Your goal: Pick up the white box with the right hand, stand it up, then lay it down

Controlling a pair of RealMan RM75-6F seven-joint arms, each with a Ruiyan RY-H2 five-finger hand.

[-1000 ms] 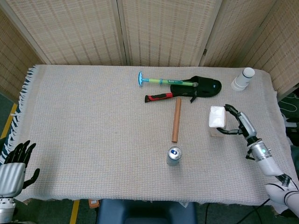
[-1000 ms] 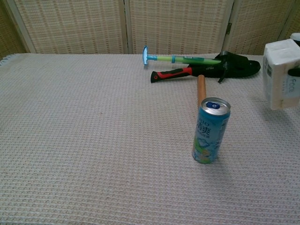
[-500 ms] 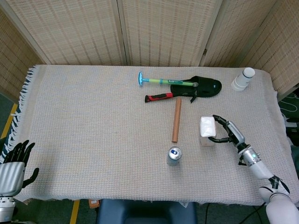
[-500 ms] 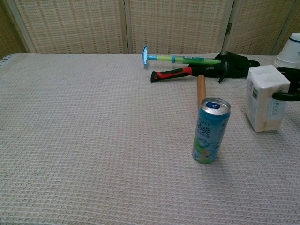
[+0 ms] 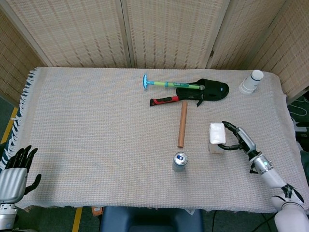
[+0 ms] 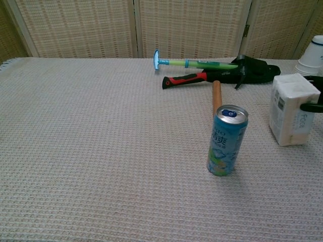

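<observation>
The white box (image 5: 217, 135) stands upright on the woven cloth right of the can; in the chest view the box (image 6: 291, 109) rests with its base on the cloth. My right hand (image 5: 236, 139) reaches in from the right and grips it, with dark fingers (image 6: 313, 106) on its near and far sides. Only those fingers show at the chest view's right edge. My left hand (image 5: 17, 169) hangs off the table's front left corner, fingers apart and holding nothing.
A blue-green drink can (image 5: 179, 161) stands left of the box. A wooden rod (image 5: 182, 123) lies behind the can. Farther back lie a red-handled tool (image 5: 165, 100), a blue-green tool (image 5: 166, 84) and a black pouch (image 5: 210, 90). A white cup stack (image 5: 251, 82) stands back right.
The right hand brought the box down and leftwards from a raised spot onto the cloth, then shifted it slightly right. The left hand stayed put.
</observation>
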